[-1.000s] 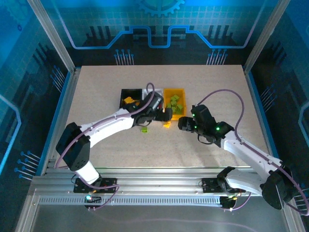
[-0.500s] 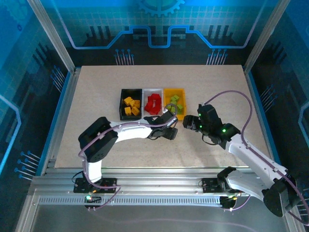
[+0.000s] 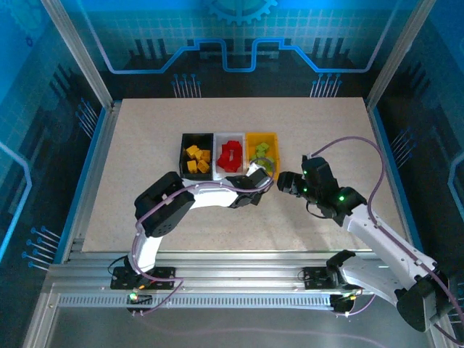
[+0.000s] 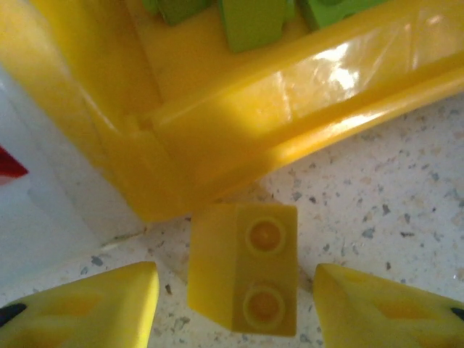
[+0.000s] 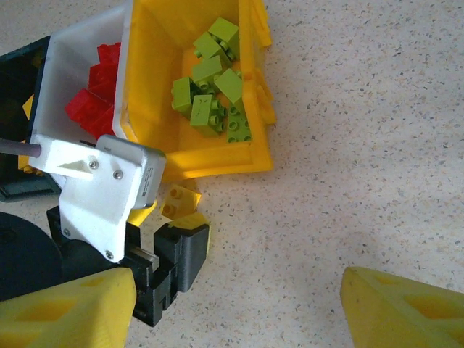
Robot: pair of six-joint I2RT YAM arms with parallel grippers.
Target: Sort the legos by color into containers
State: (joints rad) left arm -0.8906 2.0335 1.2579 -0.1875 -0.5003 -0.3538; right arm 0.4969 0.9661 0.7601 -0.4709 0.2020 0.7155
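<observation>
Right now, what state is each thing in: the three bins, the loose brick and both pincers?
black bin, upright, holding yellow-orange bricks
white bin, upright, holding red bricks
yellow bin, upright, holding green bricks
loose brick, on the table beside the yellow bin, ungripped
left pincer, open, straddling the loose brick
right pincer, open, empty

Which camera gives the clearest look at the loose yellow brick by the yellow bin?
Left wrist: the yellow brick lies large and sharp, both studs visible, near the yellow bin. Right wrist shows it small, by the left pincer. Top external shows that pincer covering it.
</observation>
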